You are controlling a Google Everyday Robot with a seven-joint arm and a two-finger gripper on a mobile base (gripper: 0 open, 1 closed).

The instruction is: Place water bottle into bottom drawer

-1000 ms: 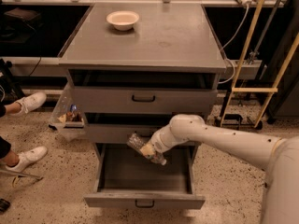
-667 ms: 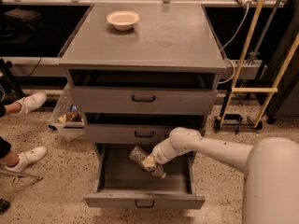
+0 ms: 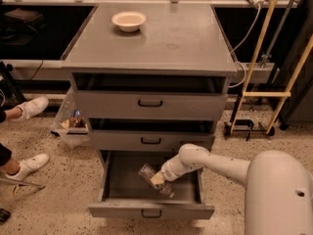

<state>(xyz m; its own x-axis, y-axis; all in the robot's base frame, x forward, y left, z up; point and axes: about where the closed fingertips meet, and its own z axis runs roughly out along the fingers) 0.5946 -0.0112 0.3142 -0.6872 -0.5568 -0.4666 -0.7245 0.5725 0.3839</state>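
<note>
The bottom drawer (image 3: 122, 177) of the grey cabinet is pulled open, its black handle at the front. The water bottle (image 3: 152, 178), clear crinkled plastic with a label band, is held tilted inside the drawer over its middle, not yet resting on the floor of it. My gripper (image 3: 161, 179) reaches down into the drawer from the right at the end of my white arm and sits on the bottle's middle. The fingertips hide part of the bottle.
A cream bowl (image 3: 128, 20) stands on the cabinet top at the back left. The two shallower drawers (image 3: 149, 104) above are slightly open. A person's white shoes (image 3: 28, 106) and a clear bin (image 3: 71, 126) are at the left. A yellow-railed cart (image 3: 264, 97) stands right.
My arm has come down with the bottle, from the level of the drawer's upper edge to deep inside the bottom drawer.
</note>
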